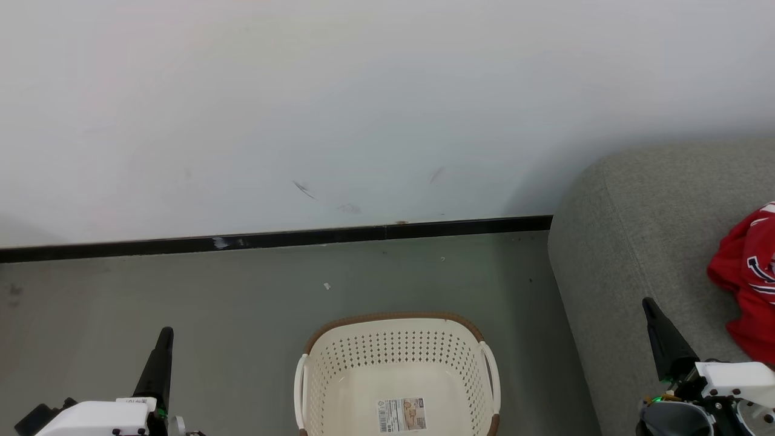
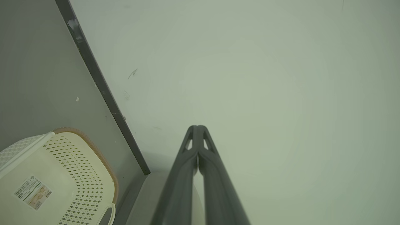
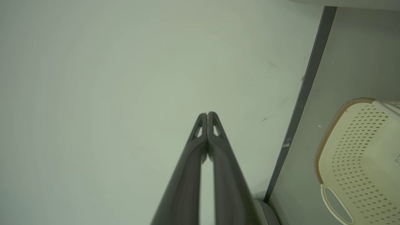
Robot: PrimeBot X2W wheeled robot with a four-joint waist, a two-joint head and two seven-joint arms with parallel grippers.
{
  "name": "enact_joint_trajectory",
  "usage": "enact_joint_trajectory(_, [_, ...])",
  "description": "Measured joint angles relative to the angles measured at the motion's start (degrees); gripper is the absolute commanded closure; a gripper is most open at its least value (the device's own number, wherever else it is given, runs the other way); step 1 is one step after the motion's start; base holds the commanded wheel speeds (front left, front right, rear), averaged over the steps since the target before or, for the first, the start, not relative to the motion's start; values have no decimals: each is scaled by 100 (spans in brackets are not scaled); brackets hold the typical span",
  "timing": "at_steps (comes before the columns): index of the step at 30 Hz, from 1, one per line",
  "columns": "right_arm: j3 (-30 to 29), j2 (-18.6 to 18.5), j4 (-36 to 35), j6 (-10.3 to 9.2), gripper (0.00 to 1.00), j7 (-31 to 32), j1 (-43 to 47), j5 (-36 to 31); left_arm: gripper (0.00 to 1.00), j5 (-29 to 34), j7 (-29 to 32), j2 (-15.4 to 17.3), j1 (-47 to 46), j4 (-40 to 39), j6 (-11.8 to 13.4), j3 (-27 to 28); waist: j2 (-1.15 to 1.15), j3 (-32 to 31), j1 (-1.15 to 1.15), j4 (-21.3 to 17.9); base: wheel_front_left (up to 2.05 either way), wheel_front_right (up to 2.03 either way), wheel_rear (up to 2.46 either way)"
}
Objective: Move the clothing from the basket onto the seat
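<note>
The basket (image 1: 393, 351) sits on the grey floor (image 1: 181, 303) in the near middle of the head view, its cream perforated walls and floor bare apart from a paper label (image 1: 401, 414). The clothing (image 1: 748, 284) lies on the seat (image 1: 629, 242) at the far right, a bunched red heap with white stripes and a dark white-edged character showing. It is cut off by the picture's edge, so whether it is one garment or two cannot be told. The right gripper (image 1: 649, 306) stands over the seat's near part, just left of the red heap and apart from it, with its tip pointing away towards the wall (image 1: 363, 109). The right wrist view shows the right gripper (image 3: 207, 115) with its two dark fingers pressed together at the tips and nothing between them. The basket (image 3: 359, 150) is off to that view's right. The left gripper (image 1: 164, 339) is at the near left over bare floor, well apart from the clothing and to the left of the basket. The left wrist view shows the left gripper (image 2: 197, 128) likewise closed tip to tip and holding nothing. The basket (image 2: 78, 175) sits at that view's lower left. A dark skirting strip (image 1: 272, 239) runs along the foot of the wall behind the basket.
</note>
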Motion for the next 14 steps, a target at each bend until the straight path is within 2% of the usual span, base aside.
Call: enact_joint_trajectory(14, [1,-1,1,0,100,0,0,0,100,0,0,0,-3,5,-1,2,0,0,0,0,0,0,0])
